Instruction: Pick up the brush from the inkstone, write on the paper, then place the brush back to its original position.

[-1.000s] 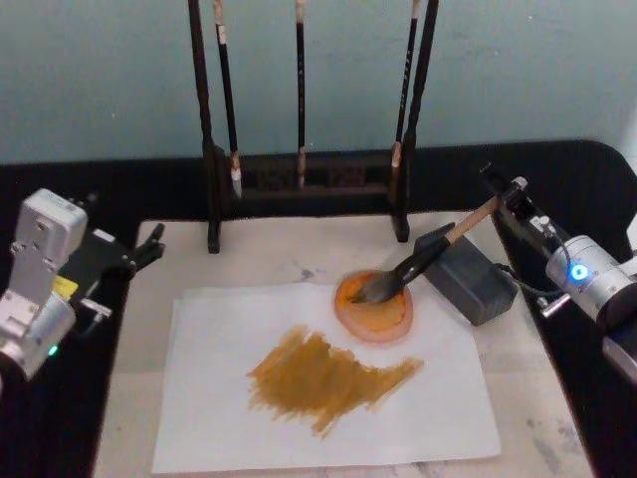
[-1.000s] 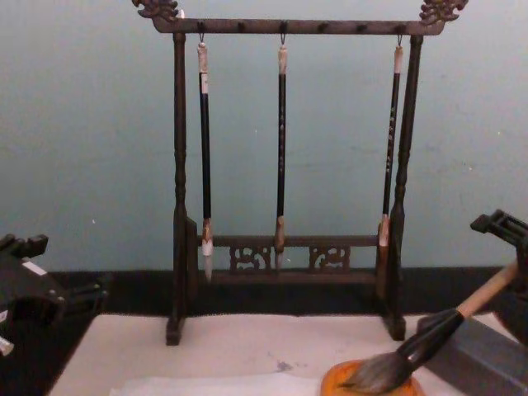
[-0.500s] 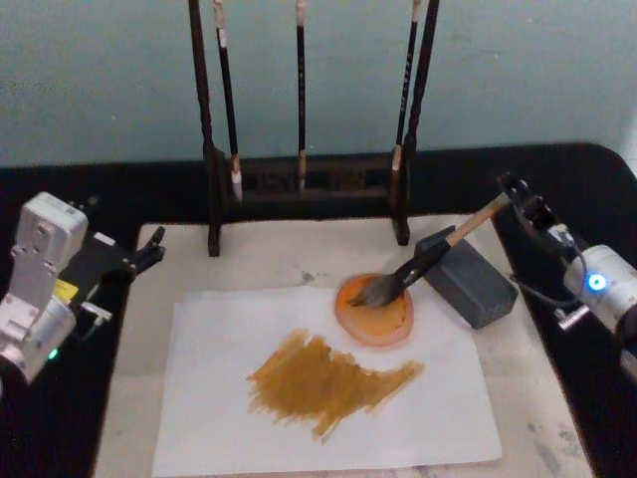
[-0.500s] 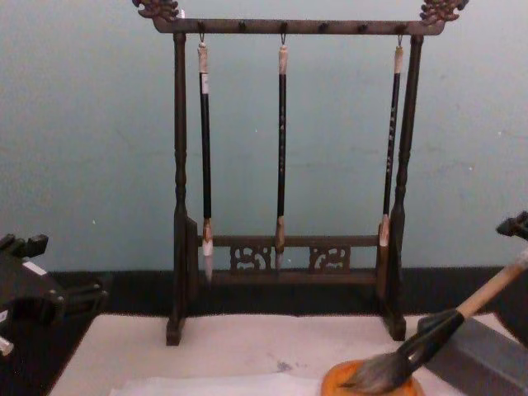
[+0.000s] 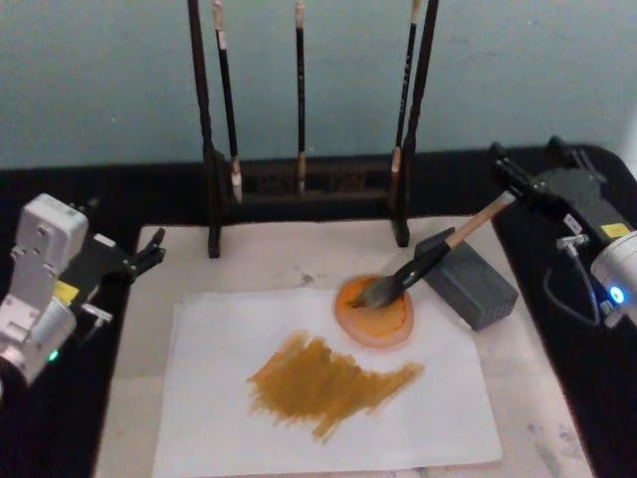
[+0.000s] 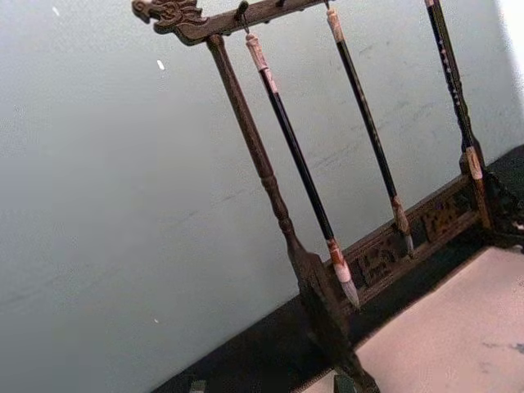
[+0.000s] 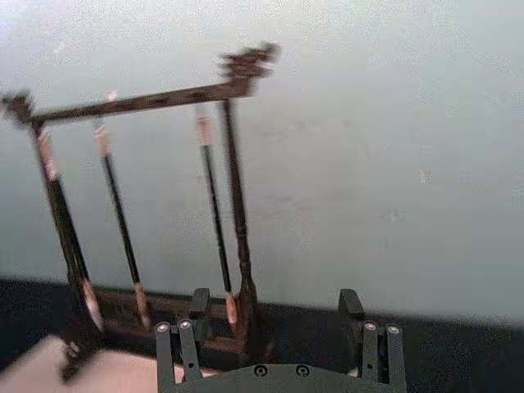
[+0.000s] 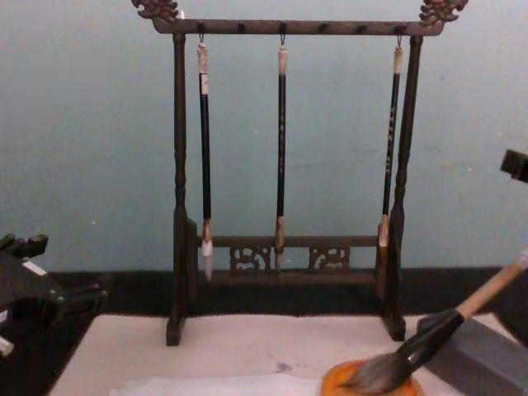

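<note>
Behind the black table (image 5: 577, 418) you have a plain pale blue-green wall, and against it a dark wooden brush rack (image 5: 304, 179) with three slim black brushes (image 8: 281, 157) hanging from its top bar. Take the round orange inkstone (image 5: 374, 309) as your landmark. Your brush (image 5: 433, 254) lies with its grey tuft in the inkstone and its ferrule propped on the grey block (image 5: 466, 277) just right of the dish; its long axis rises from the dish, the wooden handle pointing back and to the right. No jaws touch it. Your right gripper (image 5: 530, 169) sits right of and beyond the inkstone, near the handle's top end, jaws spread wide with nothing between them. Your left gripper (image 5: 147, 249) is parked well left of the inkstone; you cannot tell how its jaws stand. Just in front of the inkstone, the white paper (image 5: 199, 408) lies on an off-white mat (image 5: 269, 254), with a brown-ochre patch of strokes (image 5: 323, 376) across its middle.
</note>
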Motion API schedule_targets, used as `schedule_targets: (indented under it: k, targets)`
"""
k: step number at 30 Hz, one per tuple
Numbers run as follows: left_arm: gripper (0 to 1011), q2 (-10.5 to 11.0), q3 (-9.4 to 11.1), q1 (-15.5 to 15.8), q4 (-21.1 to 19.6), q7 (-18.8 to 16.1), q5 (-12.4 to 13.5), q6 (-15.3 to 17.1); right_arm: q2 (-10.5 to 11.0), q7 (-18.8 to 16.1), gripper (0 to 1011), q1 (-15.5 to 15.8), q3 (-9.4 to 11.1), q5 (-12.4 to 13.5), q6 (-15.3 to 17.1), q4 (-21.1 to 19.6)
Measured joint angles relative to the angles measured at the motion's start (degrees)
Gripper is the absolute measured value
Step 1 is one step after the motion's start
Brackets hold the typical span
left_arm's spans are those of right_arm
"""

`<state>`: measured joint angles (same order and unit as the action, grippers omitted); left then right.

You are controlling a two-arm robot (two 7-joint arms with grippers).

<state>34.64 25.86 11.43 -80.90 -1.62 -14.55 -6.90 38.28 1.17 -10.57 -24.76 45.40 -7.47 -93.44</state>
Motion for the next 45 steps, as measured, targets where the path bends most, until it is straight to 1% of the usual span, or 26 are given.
schedule_targets:
  k: [1,3,5,6,12,15,19,27,31,45]
  targets:
    - [1010,0.0,0.0,0.0,0.0,0.0,0.0,0.0,0.35,0.58,1000,-0.36,-1.13,-3.9,-0.82,0.03]
    - [1010,0.0,0.0,0.0,0.0,0.0,0.0,0.0,0.35,0.87,1000,-0.6,-2.0,-6.62,-1.16,0.53]
    - [1010,0.0,0.0,0.0,0.0,0.0,0.0,0.0,0.11,0.86,1000,-0.75,-2.78,-8.33,-1.36,1.33]
    - [1010,0.0,0.0,0.0,0.0,0.0,0.0,0.0,-0.26,0.68,1000,-0.85,-3.45,-9.67,-1.67,2.45]
    - [1010,0.0,0.0,0.0,0.01,0.0,0.0,0.0,-1.97,0.08,1000,-0.51,-5.27,-13.84,-3.62,6.21]
    - [1010,0.0,0.0,0.0,0.0,0.0,0.0,0.0,-2.68,0.01,1000,0.03,-5.49,-14.82,-4.47,7.47]
    - [1010,0.0,0.0,0.0,0.0,0.0,0.0,0.0,-3.39,0.04,1000,0.87,-5.31,-15.22,-5.01,8.48]
    - [1010,0.0,0.0,0.0,0.0,0.0,0.0,0.0,-4.24,0.5,1000,2.33,-3.93,-15.85,-5.76,9.24]
    - [1010,0.0,0.0,0.0,0.0,0.0,0.0,0.0,-4.5,0.1,1000,2.68,-3.32,-15.58,-6.01,9.33]
    - [1010,0.0,0.0,0.0,0.0,0.0,0.0,0.0,-4.39,0.22,1000,2.55,-3.52,-15.56,-5.96,9.28]
